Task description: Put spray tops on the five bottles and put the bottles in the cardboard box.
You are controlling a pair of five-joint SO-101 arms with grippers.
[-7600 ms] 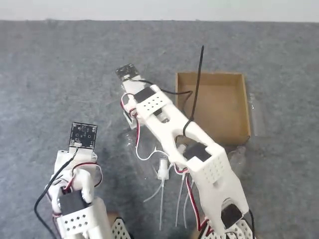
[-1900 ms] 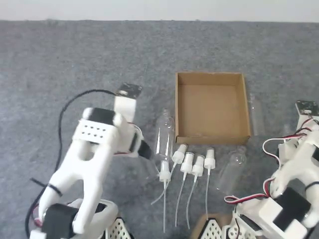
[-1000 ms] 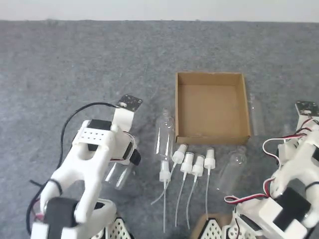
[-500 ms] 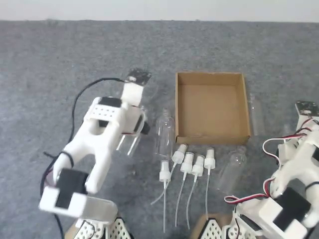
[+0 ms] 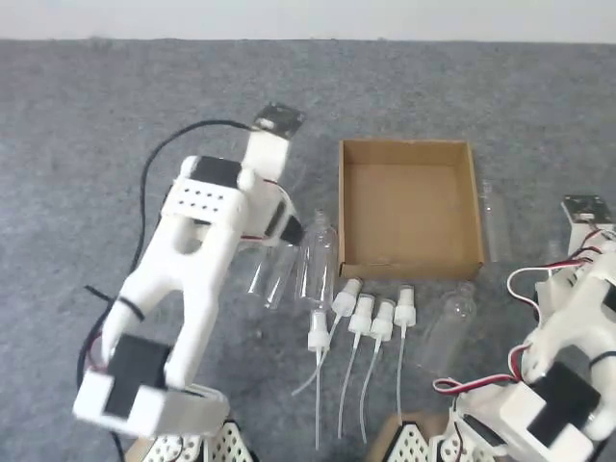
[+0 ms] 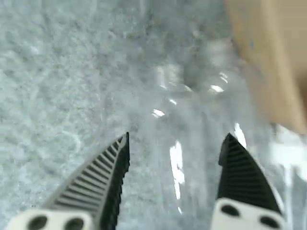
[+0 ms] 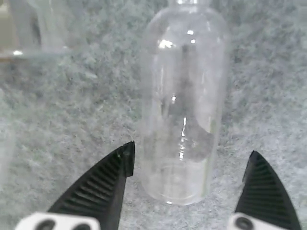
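On inspection the left gripper stood open, its fingers spread to either side of a clear bottle lying on the grey carpet. Blur prevented confirming any contact. The right gripper was likewise open, with a second bottle lying without a top just ahead of its fingers and apart from them. Seen from above, two bottles lay side by side under the left arm, just beside the cardboard box. A third bottle lay near the box's front right corner and a fourth bottle just beside its right wall. Five spray tops lay loose before the box.
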